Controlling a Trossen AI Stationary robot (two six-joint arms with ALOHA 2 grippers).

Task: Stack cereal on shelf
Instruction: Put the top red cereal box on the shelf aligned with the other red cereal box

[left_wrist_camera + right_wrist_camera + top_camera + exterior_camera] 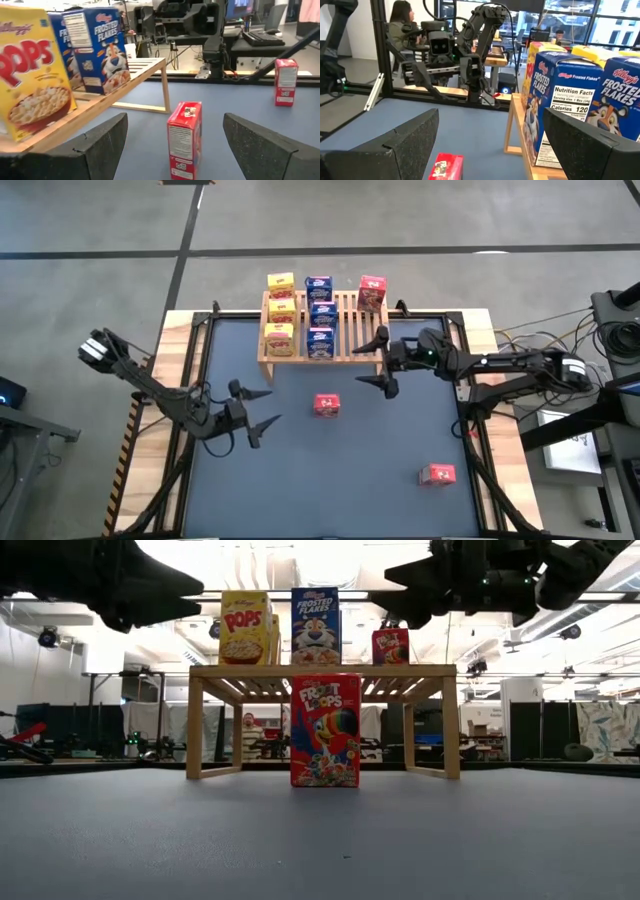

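The shelf [345, 330] stands at the table's far edge. Three yellow cereal boxes [281, 310], three blue ones [321, 313] and one red box [372, 292] stand on its slats. A second red box [327, 405] stands upright on the mat at mid-table, and a third [437, 474] stands near the right front. My left gripper [258, 409] is open, left of the middle red box [184, 140] and pointing at it. My right gripper [380, 361] is open beside the shelf's right front corner, with the blue boxes [560, 110] just ahead of it.
The dark mat [300, 480] has bare room at the near left. The shelf's right part [420, 671] carries only the red box [390, 646]. Black frame rails [470, 420] run along the table's sides. A person [400, 25] sits in the room beyond the table.
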